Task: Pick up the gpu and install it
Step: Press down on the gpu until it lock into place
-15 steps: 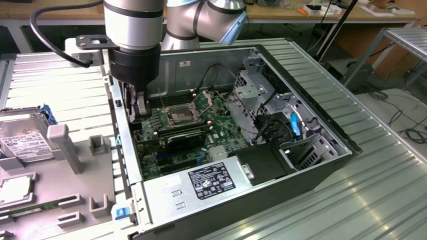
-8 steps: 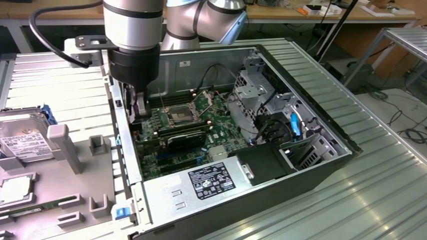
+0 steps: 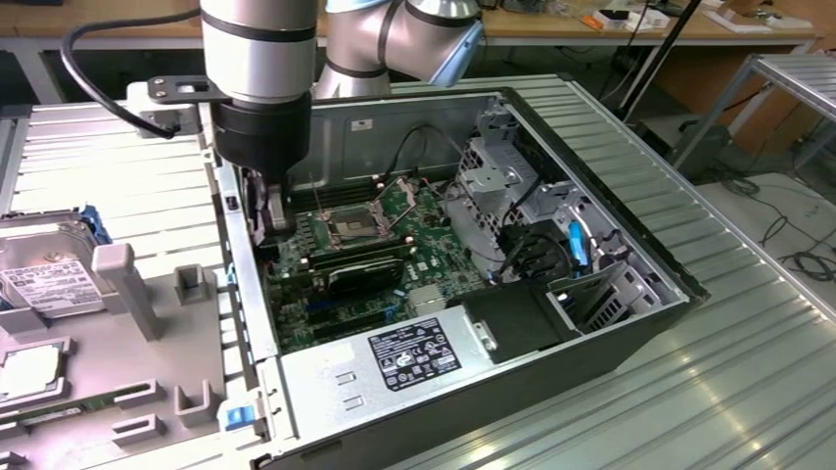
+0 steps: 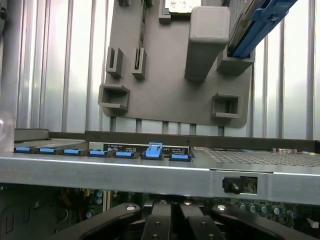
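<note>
Pincer [image 3: 265,217] reaches down into the open case [image 3: 627,323] at its left wall, fingers [image 4: 172,220] closed together with nothing visibly between them. The gpu [image 3: 359,274] lies seated across the motherboard [image 3: 392,235], just right of the pincer, under the CPU socket [image 3: 352,227].

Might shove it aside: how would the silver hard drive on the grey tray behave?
The hard drive looks boxy and metal-cased: probably stiff, heavy for its size. Flat-sided, so unlikely to roll; raised blocks on the grey tray would likely stop it sliding.
</note>
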